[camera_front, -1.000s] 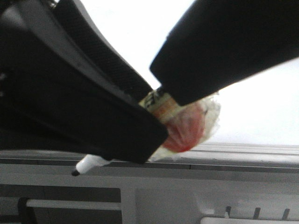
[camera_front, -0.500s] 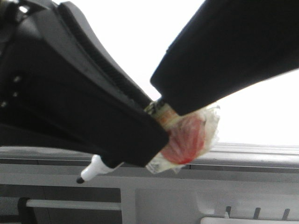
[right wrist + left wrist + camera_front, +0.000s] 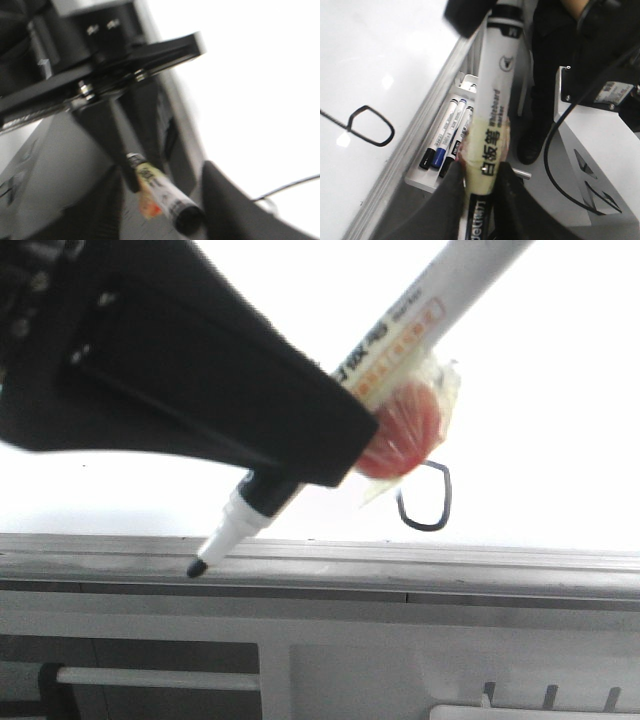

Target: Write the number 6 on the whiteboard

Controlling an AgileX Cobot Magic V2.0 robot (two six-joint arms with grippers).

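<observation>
The number 6 (image 3: pixel 367 125) is showing as a thin black marker line with a closed, boxy loop and a stem partly running out of view. It is sitting on the glossy white whiteboard (image 3: pixel 380 45), near its grey edge rail.

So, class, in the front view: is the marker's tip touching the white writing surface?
No. The marker tip sits down at the grey edge rail, below the whiteboard surface.

The whiteboard (image 3: pixel 380 55) — glossy white with a grey metal edge rail (image 3: pixel 420 565) — carried the number 6 (image 3: pixel 367 125), whose boxy closed loop showed as a thin black line. Beside the rail, a small white tray (image 3: pixel 422 180) held several capped markers (image 3: pixel 445 135) — black and blue caps.
</observation>
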